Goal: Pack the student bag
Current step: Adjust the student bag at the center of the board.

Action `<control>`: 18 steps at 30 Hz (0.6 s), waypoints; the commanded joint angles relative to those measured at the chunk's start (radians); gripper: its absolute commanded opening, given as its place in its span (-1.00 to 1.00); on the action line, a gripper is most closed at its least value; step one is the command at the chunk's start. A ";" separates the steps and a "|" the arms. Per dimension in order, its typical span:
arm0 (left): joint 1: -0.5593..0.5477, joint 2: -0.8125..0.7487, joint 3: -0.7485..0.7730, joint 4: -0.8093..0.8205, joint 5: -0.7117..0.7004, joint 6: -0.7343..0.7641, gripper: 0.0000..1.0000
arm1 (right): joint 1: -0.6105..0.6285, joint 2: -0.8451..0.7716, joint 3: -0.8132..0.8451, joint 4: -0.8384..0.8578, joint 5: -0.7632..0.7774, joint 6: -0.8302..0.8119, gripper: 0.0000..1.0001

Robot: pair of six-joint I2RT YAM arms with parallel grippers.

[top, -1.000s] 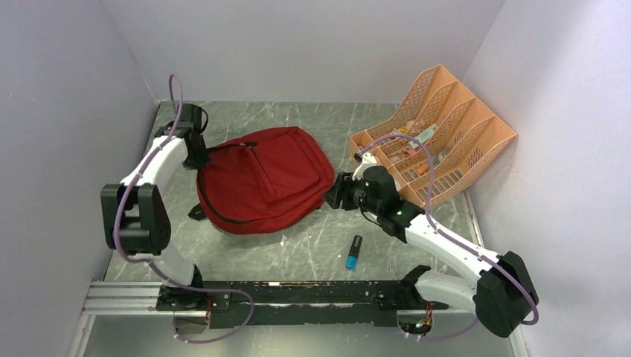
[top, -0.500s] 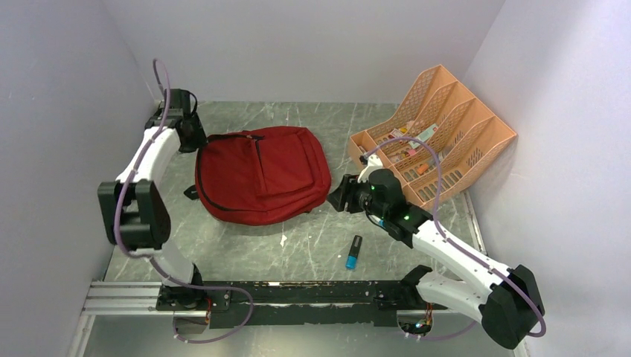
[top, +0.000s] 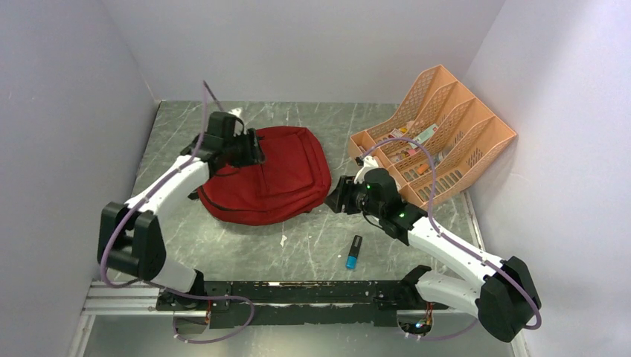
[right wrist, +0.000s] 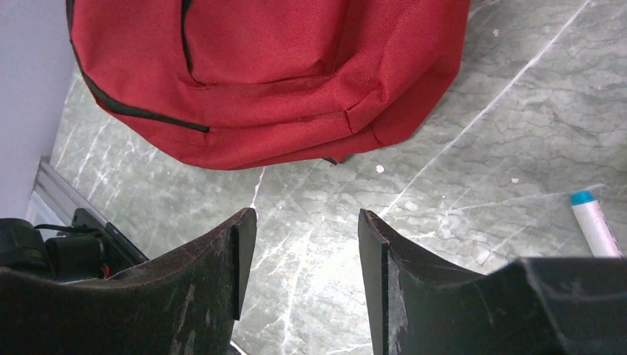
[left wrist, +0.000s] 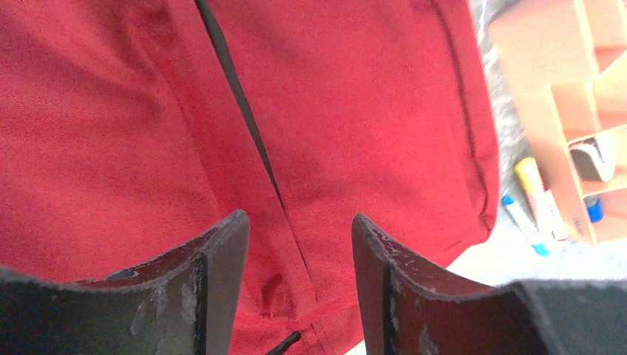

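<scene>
The student bag lies closed at 10 o'clock on the tabletop. The left pincer, parted and empty, hovers over its zip line, likely to open it. The right pincer, equally parted and empty, sits at the bag's 3 o'clock, probably to steady it.

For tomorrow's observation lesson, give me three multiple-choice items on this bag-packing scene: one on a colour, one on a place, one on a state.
1. The organiser is: A peach; B green; C black.
2. The left gripper is: A above the student bag; B over the organiser; C low beside its own base.
3. The right gripper is: A shut on the student bag; B open; C shut, empty.

Key: 1 A, its mesh walls are peach. 2 A, red fabric fills its wrist view. 3 B, its jaws stand apart, nothing between.
</scene>
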 commanded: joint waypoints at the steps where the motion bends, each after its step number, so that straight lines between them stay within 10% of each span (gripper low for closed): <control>1: -0.034 0.057 -0.028 0.078 0.015 -0.053 0.17 | 0.002 -0.014 -0.003 0.032 -0.020 0.019 0.13; 18: -0.028 0.123 -0.049 0.051 -0.107 -0.054 0.04 | 0.002 -0.015 -0.003 0.014 -0.017 0.017 0.14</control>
